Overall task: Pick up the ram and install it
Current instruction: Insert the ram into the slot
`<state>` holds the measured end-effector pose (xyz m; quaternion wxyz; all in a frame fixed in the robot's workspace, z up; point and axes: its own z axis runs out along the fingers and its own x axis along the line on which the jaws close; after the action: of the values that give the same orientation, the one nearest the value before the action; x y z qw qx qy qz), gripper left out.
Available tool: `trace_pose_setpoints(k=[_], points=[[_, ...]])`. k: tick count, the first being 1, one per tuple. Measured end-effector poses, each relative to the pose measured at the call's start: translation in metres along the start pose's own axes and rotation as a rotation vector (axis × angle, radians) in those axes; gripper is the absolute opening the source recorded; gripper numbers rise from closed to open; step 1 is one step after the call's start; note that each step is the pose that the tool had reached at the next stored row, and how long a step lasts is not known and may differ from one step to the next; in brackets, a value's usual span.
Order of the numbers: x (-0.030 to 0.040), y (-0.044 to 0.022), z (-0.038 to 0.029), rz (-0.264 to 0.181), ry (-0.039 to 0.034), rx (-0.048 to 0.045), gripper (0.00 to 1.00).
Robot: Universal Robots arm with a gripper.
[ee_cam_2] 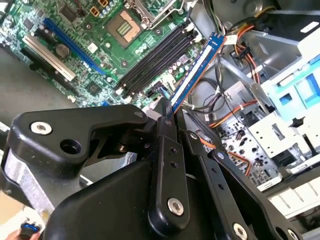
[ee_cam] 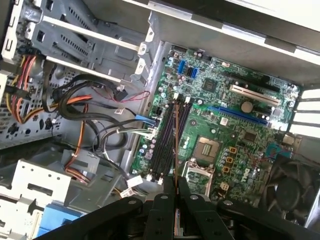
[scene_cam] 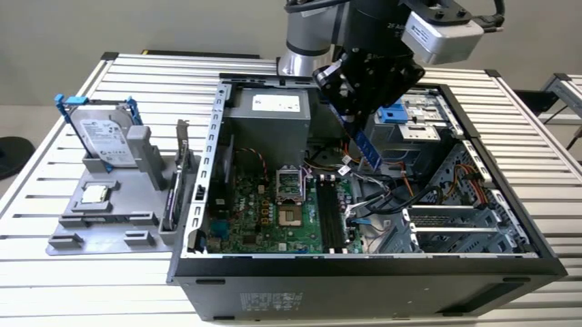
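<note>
Ram held above the open computer case, not yet in a slot

The pincer point(ee_cam_2: 167, 117) is clamped narrow near the middle of the ram point(ee_cam_2: 196, 71), which hangs tilted over the memory slots point(scene_cam: 329, 216) on the motherboard point(scene_cam: 272, 218) inside the computer case point(scene_cam: 473, 272), clear of the board; in the first wrist view the ram point(ee_cam: 175, 145) appears edge-on, roughly in line with the slots. The main risk, as I judge it, is misalignment: the stick is gripped near its middle and slanted, so it could meet a slot at an angle, jam, or twist in the grip. The loose cables point(ee_cam_2: 220, 107) lie just beside the slots and might snag a free end. Pressing down unevenly could strain the board or leave one end unseated.
</note>
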<state>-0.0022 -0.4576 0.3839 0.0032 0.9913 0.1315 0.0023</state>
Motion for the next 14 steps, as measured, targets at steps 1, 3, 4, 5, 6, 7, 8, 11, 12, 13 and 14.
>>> trace_pose_setpoints(k=[1,3,4,5,6,7,8,11,12,13,14], points=[[0.0,0.0,0.0,0.012,-0.0001,-0.0001,0.0],[0.0,0.0,0.0001,0.038,-0.0003,-0.0002,0.0],[0.0,0.0,0.0002,0.051,-0.0004,-0.0003,0.0],[0.0,0.0,0.0003,0.063,-0.0004,-0.0002,0.0],[0.0,0.0,0.0003,0.077,-0.0006,-0.0004,0.0],[0.0,0.0,0.0004,0.088,-0.0006,-0.0004,0.0],[0.0,0.0,0.0004,0.1,-0.0007,-0.0004,0.0],[0.0,0.0,0.0006,0.134,-0.0009,-0.0005,0.0],[0.0,0.0,0.0006,0.144,-0.001,-0.0005,0.0],[0.0,0.0001,0.0006,0.154,-0.0011,-0.0007,0.0],[-0.0001,0.0001,0.0007,0.163,-0.0012,-0.0006,0.0]])
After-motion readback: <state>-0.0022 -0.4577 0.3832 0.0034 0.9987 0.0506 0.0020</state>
